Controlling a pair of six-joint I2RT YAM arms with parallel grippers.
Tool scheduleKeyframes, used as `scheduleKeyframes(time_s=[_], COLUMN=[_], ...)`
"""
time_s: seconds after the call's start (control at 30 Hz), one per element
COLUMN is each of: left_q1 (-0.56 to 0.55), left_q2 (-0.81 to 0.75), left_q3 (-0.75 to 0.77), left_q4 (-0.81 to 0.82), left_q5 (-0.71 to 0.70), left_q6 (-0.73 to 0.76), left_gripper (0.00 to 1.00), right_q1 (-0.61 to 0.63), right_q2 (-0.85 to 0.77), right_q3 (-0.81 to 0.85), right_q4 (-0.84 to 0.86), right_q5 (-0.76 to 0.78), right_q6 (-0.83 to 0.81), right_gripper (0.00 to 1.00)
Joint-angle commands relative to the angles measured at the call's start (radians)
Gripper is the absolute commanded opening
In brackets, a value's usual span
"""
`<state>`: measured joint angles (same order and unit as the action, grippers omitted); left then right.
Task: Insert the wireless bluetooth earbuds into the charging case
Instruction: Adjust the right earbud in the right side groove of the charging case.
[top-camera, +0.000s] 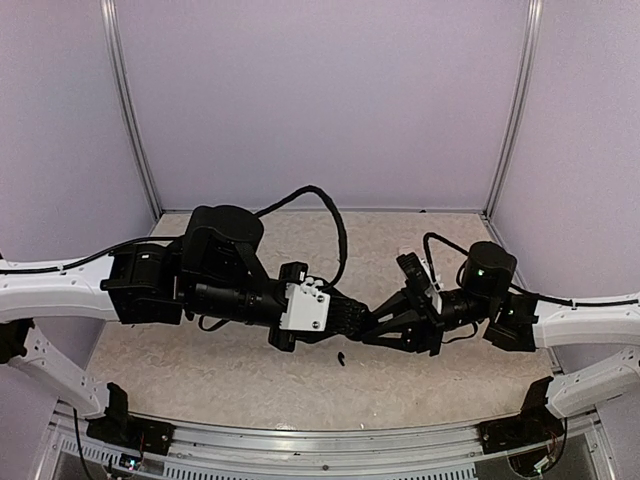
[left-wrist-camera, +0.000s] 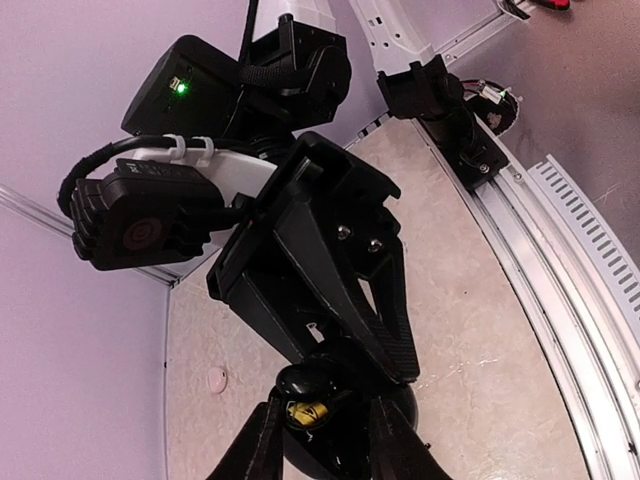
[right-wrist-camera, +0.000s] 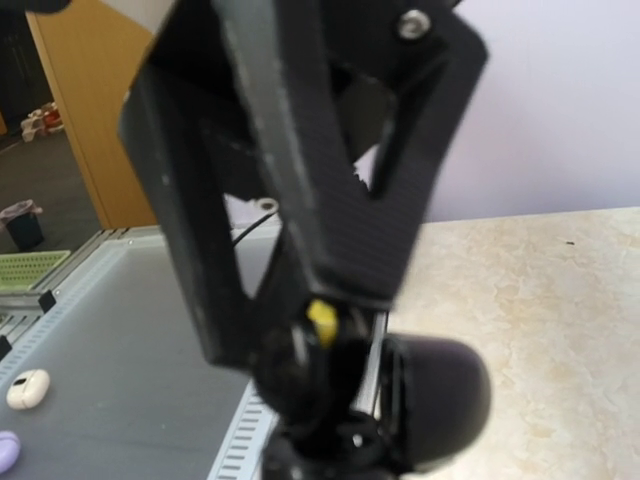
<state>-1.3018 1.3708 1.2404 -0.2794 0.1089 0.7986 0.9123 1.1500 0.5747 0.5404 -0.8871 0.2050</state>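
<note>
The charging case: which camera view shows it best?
The right wrist view: the charging case is close and large, its rounded black shell clear. The left wrist view shows only a dark part at the bottom edge. In the top view it is covered and cannot be made out.

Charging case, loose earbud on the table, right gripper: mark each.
charging case (right-wrist-camera: 440, 400), right wrist view, on its rounded shell.
loose earbud (top-camera: 343, 357), top view, on its black body.
right gripper (top-camera: 375, 322), top view, between its fingertips.
</note>
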Motion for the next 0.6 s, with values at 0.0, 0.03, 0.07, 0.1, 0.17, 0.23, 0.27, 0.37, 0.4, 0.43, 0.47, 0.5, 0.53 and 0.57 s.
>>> scheduleKeyframes(time_s=[0.0,0.03,0.07,0.1,0.17,0.23,0.27,0.37,0.4,0.43,0.47,0.5,0.53,0.57], left_q1=[-0.011,-0.012,-0.014,-0.014,-0.018,-0.019,-0.020,-0.021,-0.021,-0.021,-0.021,-0.021,-0.021,-0.021], left_q2=[-0.020,-0.019,-0.019,-0.019,-0.019,-0.018,-0.017,-0.012,-0.010,-0.008,-0.005,-0.003,0.000,0.000], left_q3=[-0.021,-0.021,-0.021,-0.021,-0.020,-0.018,-0.018,-0.016,-0.016,-0.016,-0.016,-0.015,-0.014,-0.015], left_q4=[0.018,0.021,0.026,0.031,0.037,0.038,0.040,0.042,0.044,0.045,0.045,0.043,0.043,0.044], left_q5=[-0.014,-0.014,-0.014,-0.011,-0.011,-0.010,-0.009,-0.004,-0.004,-0.004,-0.005,-0.009,-0.015,-0.023], left_q6=[0.005,0.006,0.005,0.005,0.003,0.003,0.002,0.001,0.001,0.000,-0.001,-0.002,-0.003,-0.005], left_gripper=[0.31,0.31,0.31,0.30,0.30,0.29,0.29,0.28,0.27,0.27,0.27,0.27,0.27,0.28], right_q1=[-0.016,-0.018,-0.018,-0.019,-0.020,-0.019,-0.019,-0.019,-0.019,-0.019,-0.020,-0.020,-0.019,-0.020], right_q2=[-0.026,-0.026,-0.026,-0.023,-0.021,-0.019,-0.018,-0.016,-0.015,-0.014,-0.013,-0.013,-0.013,-0.014], right_q3=[-0.015,-0.016,-0.017,-0.018,-0.019,-0.018,-0.018,-0.014,-0.012,-0.012,-0.011,-0.009,-0.008,-0.008], right_q4=[0.086,0.090,0.094,0.099,0.106,0.107,0.106,0.102,0.100,0.099,0.099,0.097,0.092,0.089], right_q5=[-0.008,-0.007,-0.006,-0.005,-0.003,-0.003,-0.003,-0.009,-0.012,-0.013,-0.015,-0.018,-0.018,-0.018], right_q6=[0.043,0.047,0.049,0.053,0.058,0.057,0.055,0.046,0.045,0.044,0.043,0.040,0.037,0.033], right_gripper=[0.00,0.00,0.00,0.00,0.00,0.00,0.00,0.00,0.00,0.00,0.00,0.00,0.00,0.00])
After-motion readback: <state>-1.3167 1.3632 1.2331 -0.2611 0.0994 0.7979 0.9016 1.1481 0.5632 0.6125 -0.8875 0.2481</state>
